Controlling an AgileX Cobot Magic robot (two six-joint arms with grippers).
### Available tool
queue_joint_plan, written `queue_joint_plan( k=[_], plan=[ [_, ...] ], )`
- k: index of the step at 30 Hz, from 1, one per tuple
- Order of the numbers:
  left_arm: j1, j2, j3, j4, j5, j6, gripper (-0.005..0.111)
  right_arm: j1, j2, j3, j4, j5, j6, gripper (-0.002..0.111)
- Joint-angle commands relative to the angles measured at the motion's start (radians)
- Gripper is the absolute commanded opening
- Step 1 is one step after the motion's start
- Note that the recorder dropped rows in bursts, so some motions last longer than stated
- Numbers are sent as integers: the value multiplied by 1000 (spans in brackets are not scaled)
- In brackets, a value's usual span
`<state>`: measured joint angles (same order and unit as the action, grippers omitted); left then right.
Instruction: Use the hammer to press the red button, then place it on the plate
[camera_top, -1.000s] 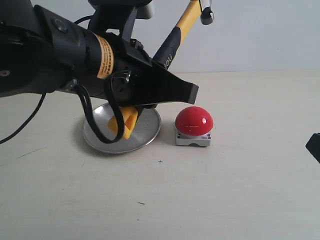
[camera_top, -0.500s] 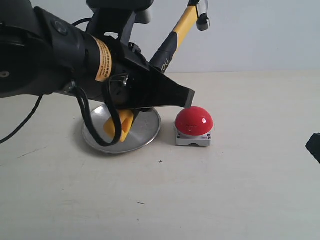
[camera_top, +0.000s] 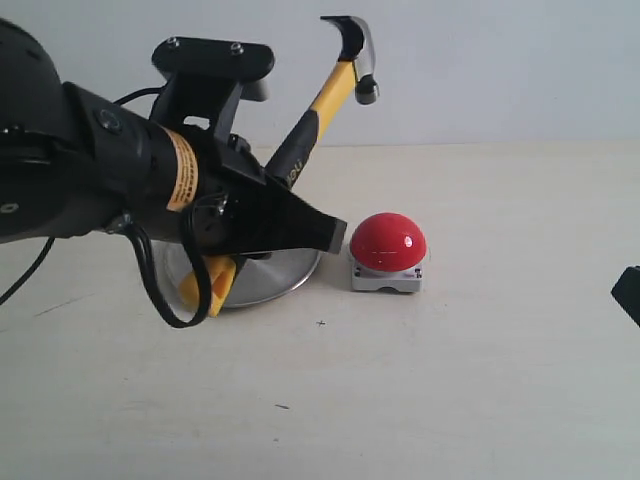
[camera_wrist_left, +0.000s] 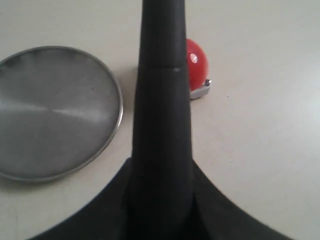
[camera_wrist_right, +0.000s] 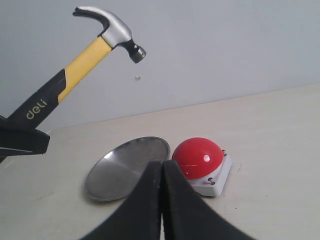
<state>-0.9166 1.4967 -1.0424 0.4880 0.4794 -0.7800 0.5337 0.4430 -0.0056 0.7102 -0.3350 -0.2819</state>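
Left end effector (camera_top: 325, 232) is clamped on the black grip of the hammer (camera_top: 332, 92). The handle slants up out of it, showing white lettering, a yellow neck and a steel claw head high above, with a yellow loop hanging below. Just past its fingertips the red button (camera_top: 388, 243) sits on the table (camera_top: 480, 380). The plate (camera_top: 285, 270) lies beneath it. Right end effector (camera_wrist_right: 162, 190) is pressed together, empty.
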Motion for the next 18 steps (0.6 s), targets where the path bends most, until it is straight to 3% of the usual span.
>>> queue_joint_plan(
  k=[1,5,8,12,18],
  plan=[
    [11,-20,9,33,-106,-13,0,2,-7,6,-10,-1,-4,0],
    [13,-20,17,31,-128,-13,0,2,-7,6,-10,-1,-4,0],
    [50,-20,59,25,-190,-13,0,2,-7,6,-10,-1,-4,0],
    [210,-20,185,-60,-456,-13,0,2,-7,6,-10,-1,-4,0],
    [326,-16,270,-53,-553,-13,0,2,-7,6,-10,-1,-4,0]
  ],
)
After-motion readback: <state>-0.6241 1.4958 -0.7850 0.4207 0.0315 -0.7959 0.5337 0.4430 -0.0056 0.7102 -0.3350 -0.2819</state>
